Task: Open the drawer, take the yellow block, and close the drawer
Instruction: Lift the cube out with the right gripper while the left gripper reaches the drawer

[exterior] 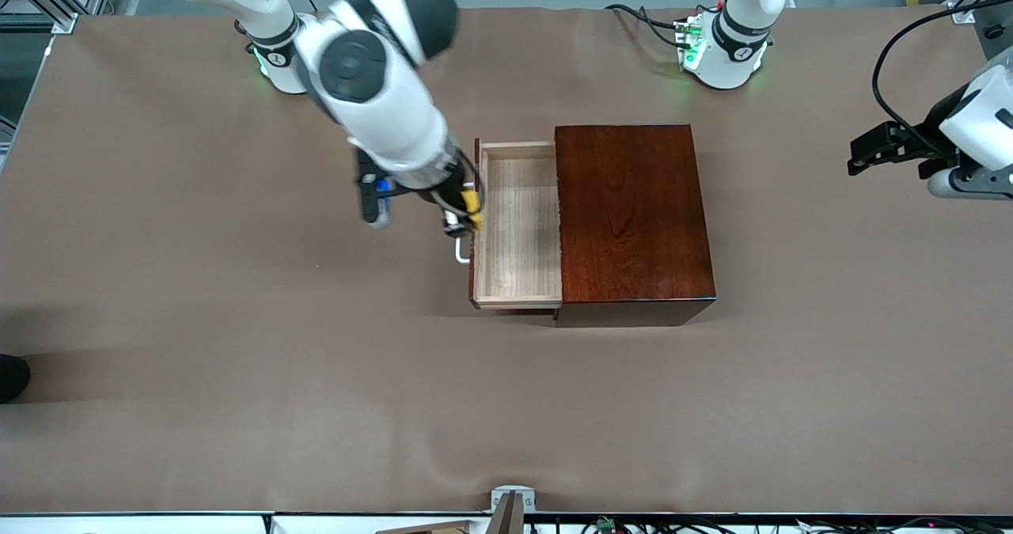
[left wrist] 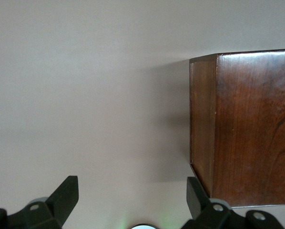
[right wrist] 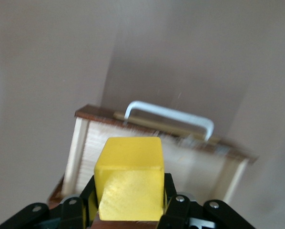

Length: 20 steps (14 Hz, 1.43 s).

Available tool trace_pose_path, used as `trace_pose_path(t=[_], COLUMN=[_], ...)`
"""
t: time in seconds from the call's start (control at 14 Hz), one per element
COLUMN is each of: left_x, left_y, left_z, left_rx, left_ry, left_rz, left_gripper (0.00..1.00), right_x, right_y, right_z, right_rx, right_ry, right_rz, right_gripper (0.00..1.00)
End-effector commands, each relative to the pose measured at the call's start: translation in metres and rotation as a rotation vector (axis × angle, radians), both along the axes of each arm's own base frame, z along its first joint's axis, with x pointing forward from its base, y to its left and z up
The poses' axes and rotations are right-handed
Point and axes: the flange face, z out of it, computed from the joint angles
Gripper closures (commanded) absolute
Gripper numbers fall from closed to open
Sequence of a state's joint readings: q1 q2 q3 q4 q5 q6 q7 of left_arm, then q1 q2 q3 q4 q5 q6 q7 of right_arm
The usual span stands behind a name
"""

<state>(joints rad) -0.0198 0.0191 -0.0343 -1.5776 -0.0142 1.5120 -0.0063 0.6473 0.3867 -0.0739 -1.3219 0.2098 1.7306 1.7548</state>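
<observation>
The dark reddish-brown wooden box (exterior: 633, 217) stands mid-table. Its drawer (exterior: 518, 225) is pulled out toward the right arm's end, and the tray looks empty. The white handle (exterior: 460, 253) sticks out of the drawer's front. My right gripper (exterior: 468, 214) is shut on the yellow block (exterior: 472, 205) and holds it above the drawer's front panel. The right wrist view shows the yellow block (right wrist: 129, 183) between the fingers, with the drawer (right wrist: 180, 164) and handle (right wrist: 168, 112) below. My left gripper (exterior: 859, 157) waits open at the left arm's end, beside the box (left wrist: 247, 129).
Brown table covering (exterior: 237, 344) spreads all round the box. Cables (exterior: 645, 20) lie by the left arm's base. A grey mount (exterior: 510, 502) sits at the table's edge nearest the front camera. A dark object (exterior: 12, 376) pokes in at the right arm's end.
</observation>
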Motion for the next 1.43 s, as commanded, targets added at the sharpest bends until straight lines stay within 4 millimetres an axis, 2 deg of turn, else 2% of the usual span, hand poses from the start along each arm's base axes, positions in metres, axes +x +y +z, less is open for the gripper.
trace_pose_path(t=[0.0, 0.21, 0.36, 0.57, 0.72, 0.86, 0.93, 1.0, 1.15, 1.22, 1.36], left_x=[0.009, 0.015, 0.013, 0.015, 0.018, 0.028, 0.034, 0.033, 0.030, 0.028, 0.025], left_y=[-0.006, -0.015, -0.019, -0.035, -0.056, -0.093, -0.111, -0.136, -0.186, -0.212, -0.264], left_z=[0.001, -0.001, 0.001, -0.002, -0.010, -0.012, -0.020, -0.028, -0.058, -0.070, -0.086], left_rx=[-0.013, -0.015, -0.017, -0.020, -0.032, -0.033, -0.034, -0.030, -0.016, -0.005, 0.017], left_ry=[-0.028, -0.056, -0.057, -0.053, -0.039, -0.044, -0.030, -0.014, 0.036, 0.055, 0.070], left_rz=[0.040, 0.079, 0.071, 0.046, 0.021, 0.022, 0.026, 0.031, 0.059, 0.094, 0.274], left_gripper=[0.00, 0.00, 0.00, 0.00, 0.00, 0.00, 0.00, 0.00, 0.00, 0.00, 0.00], right_x=[0.005, -0.006, -0.011, -0.006, -0.008, -0.015, -0.018, -0.016, -0.007, -0.001, 0.015], right_y=[-0.092, -0.202, -0.278, -0.368, -0.410, -0.447, -0.465, -0.483, -0.505, -0.516, -0.535], right_z=[0.014, 0.019, 0.004, -0.025, -0.055, -0.096, -0.122, -0.148, -0.199, -0.220, -0.253], right_rx=[-0.006, -0.016, 0.004, 0.038, 0.034, 0.019, 0.017, 0.025, 0.040, 0.029, 0.033], right_ry=[0.007, -0.026, -0.028, -0.073, -0.092, -0.123, -0.129, -0.123, -0.101, -0.102, -0.090], right_rz=[0.275, 0.546, 0.700, 0.891, 1.001, 1.063, 1.098, 1.121, 1.128, 1.123, 1.129], right_gripper=[0.85, 0.85, 0.85, 0.85, 0.85, 0.85, 0.85, 0.86, 0.86, 0.85, 0.85])
